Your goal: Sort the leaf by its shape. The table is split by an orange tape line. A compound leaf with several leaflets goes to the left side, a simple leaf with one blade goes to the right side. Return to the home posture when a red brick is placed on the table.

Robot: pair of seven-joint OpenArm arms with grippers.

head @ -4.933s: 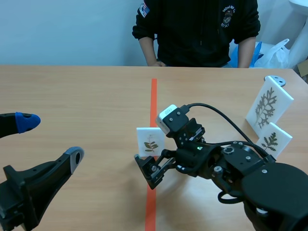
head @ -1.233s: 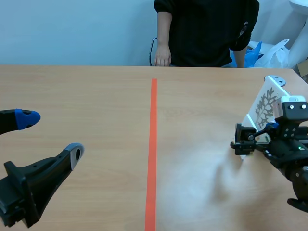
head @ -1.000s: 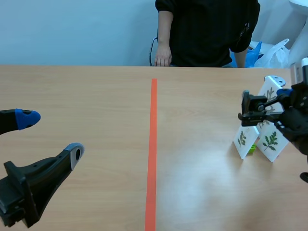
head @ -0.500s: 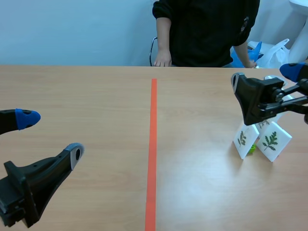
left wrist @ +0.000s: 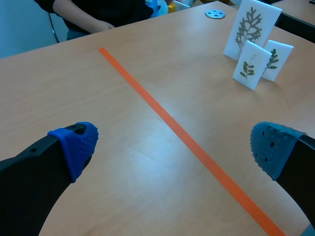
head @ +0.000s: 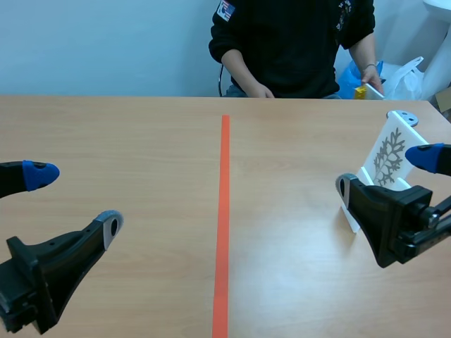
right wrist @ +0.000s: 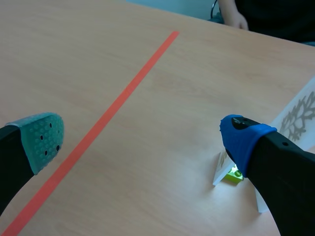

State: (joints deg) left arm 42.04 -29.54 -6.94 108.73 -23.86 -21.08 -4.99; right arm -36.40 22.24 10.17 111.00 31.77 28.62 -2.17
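Two black robot arms hover low over a pale wood-grain bench (head: 141, 141) split by a flat orange tape line (head: 224, 211), as a person (head: 289, 42) in a black top sits at the far edge. The left pincer (head: 70, 203) hangs released with nothing between its thick fingers, whose soft dotted pads (left wrist: 78, 142) are blue in the wrist view. The right pincer (head: 384, 172) is likewise spread wide and holding nothing, one pad grey-green (right wrist: 44, 137) and the other blue. All three leaf cards stand on the robot's right side of the tape, near the bench's right edge. The small leaf card (left wrist: 247, 70), a stiff white rectangle bearing a thin sprig of several small leaflets, stands upright just ahead of the right pincer, with a bright green block (right wrist: 235, 174) at its base. A second small card (left wrist: 274, 59) with a darker green sprig stands just beside it. Behind both leans a tall card (left wrist: 252, 27) with a greyish, deeply lobed frond. A round grey disc (left wrist: 214, 14) with small holes lies flat beyond them. The person's hand holds a yellow item (head: 361, 90). A sleeve patch is too small to read.
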